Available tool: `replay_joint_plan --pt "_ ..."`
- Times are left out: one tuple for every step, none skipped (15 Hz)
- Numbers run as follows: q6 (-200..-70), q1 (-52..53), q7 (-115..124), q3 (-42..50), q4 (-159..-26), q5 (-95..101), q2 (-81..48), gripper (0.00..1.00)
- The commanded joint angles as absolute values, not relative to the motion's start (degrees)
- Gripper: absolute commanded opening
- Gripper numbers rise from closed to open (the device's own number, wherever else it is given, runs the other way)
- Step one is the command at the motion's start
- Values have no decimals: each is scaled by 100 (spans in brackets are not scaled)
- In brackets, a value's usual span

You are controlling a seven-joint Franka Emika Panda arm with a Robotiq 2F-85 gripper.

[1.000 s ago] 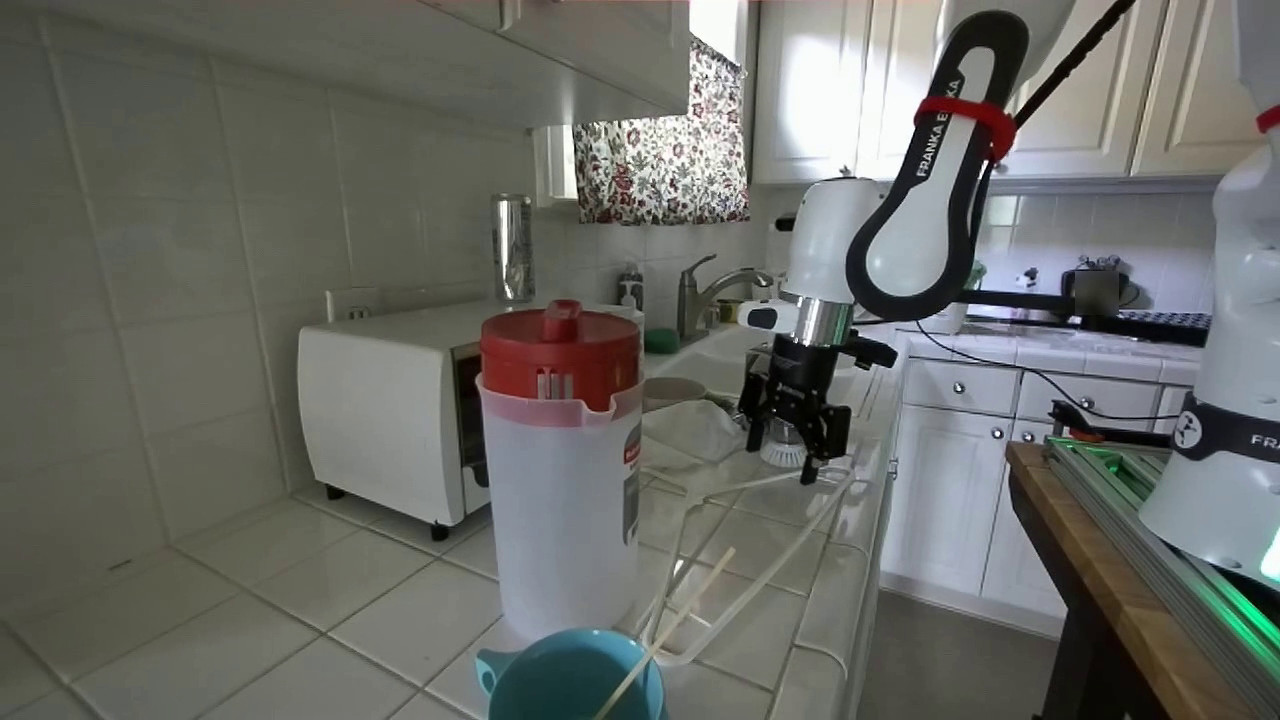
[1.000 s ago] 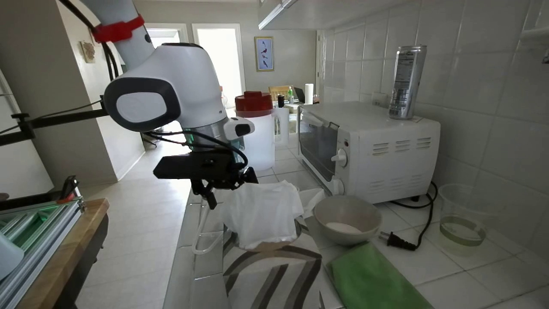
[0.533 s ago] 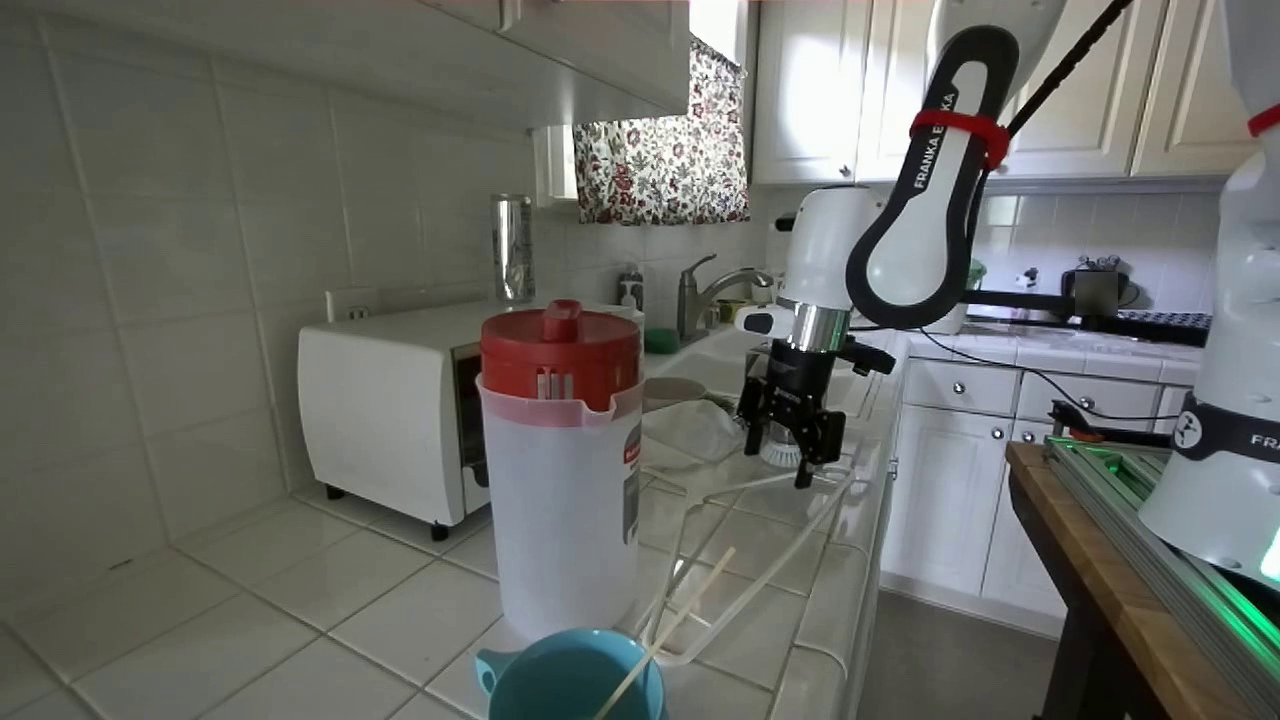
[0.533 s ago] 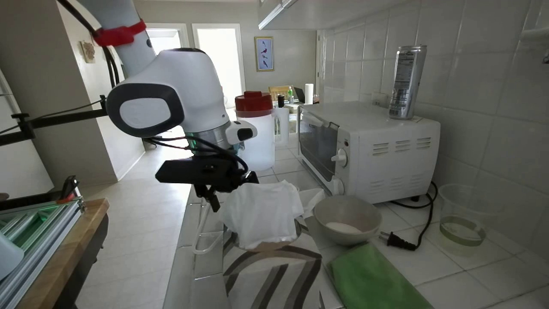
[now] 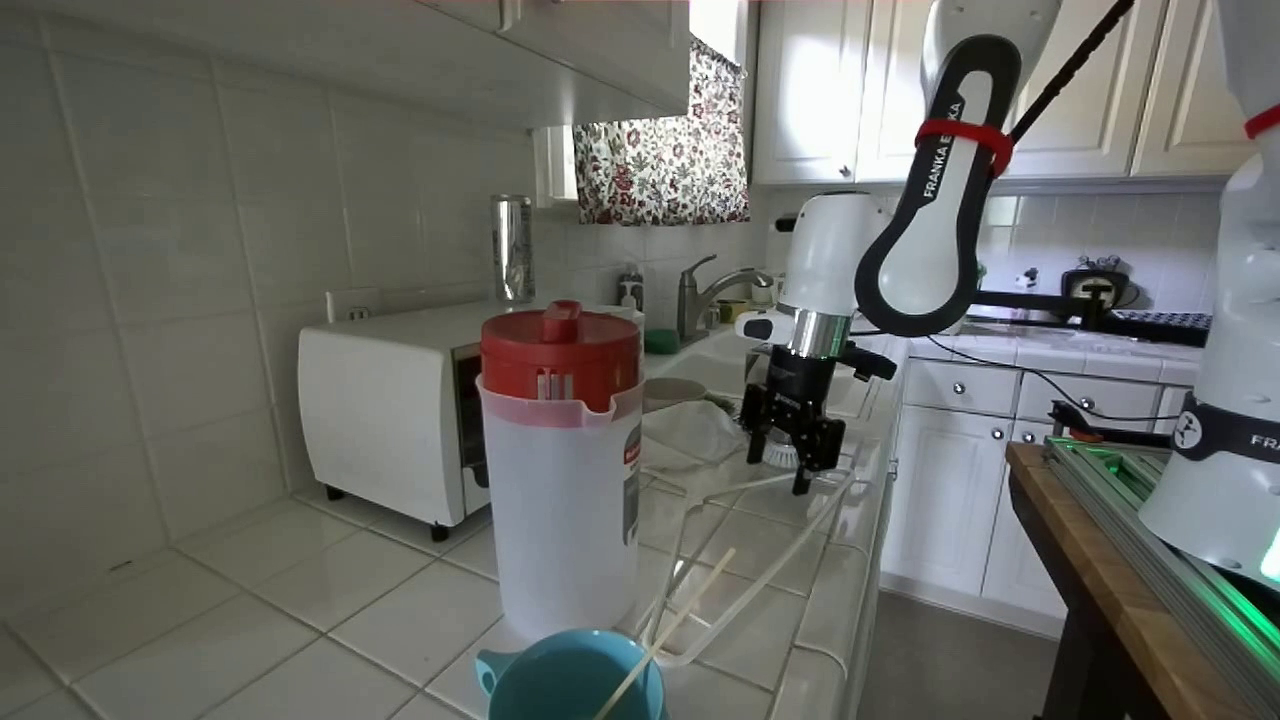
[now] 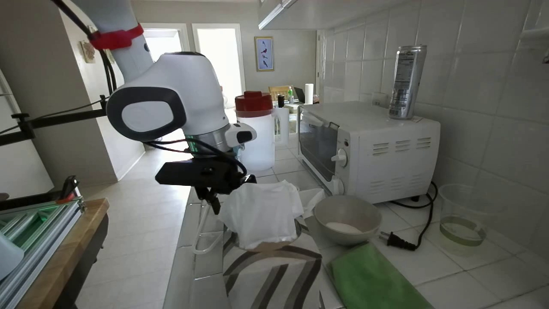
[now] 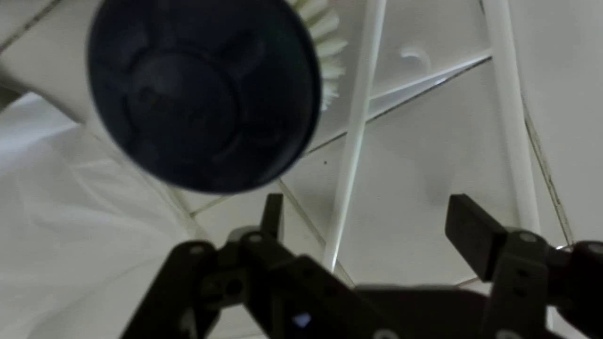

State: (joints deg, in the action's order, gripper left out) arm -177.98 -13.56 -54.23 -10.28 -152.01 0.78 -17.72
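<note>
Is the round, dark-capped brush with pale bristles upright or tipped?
Upright: in an exterior view the brush stands bristles down, and the wrist view looks onto its dark cap.

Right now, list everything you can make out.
Brush: one, dark top, counter
Rod loop: one, white, beside brush
Striped item: one, brown and white, counter
Sheet: one, white, atop striped item
Oven: one, white, counter
Bowl: one, grey, by oven
Cloth: one, green, by bowl
Can: one, silver, atop oven
Tub: one, clear, by oven
Pitcher: one, red and white, by oven
Mug: one, blue, by pitcher
Stick: one, tan, in mug
Faucet: one, silver, past oven
Curtain: one, multicoloured, above faucet
Cabinets: several, white, background
Gripper: one, black, open above rod loop
Arm: one, white, above gripper
</note>
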Motion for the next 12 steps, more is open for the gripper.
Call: replay_joint_plan --pt "-17918 -1407 -5108 -987 -15118 435 -1910 61" --pt "-17917 -1387 -5049 -959 -15113 489 -1916 52" --pt "-17931 -1375 -5017 -938 -15113 534 -1921 44" --pt "-17935 -1373 -4979 -925 -15113 578 -1921 34" --pt "-17940 -1364 -4940 -911 -15113 616 -1919 28" --pt "-17941 -1352 -4885 -907 -15125 664 -1903 21" --pt "-17940 -1350 -4849 -909 -15140 691 -1889 16" --pt "-17929 -1340 -4817 -908 -15152 723 -1873 8" --pt "-17910 -1323 -4767 -903 -15155 755 -1866 2" --pt "-17899 -1315 -4723 -907 -15164 774 -1861 0" --pt "-17889 -1303 -4674 -900 -15174 797 -1855 0" --pt "-17894 -1301 -4649 -885 -15172 826 -1855 1"
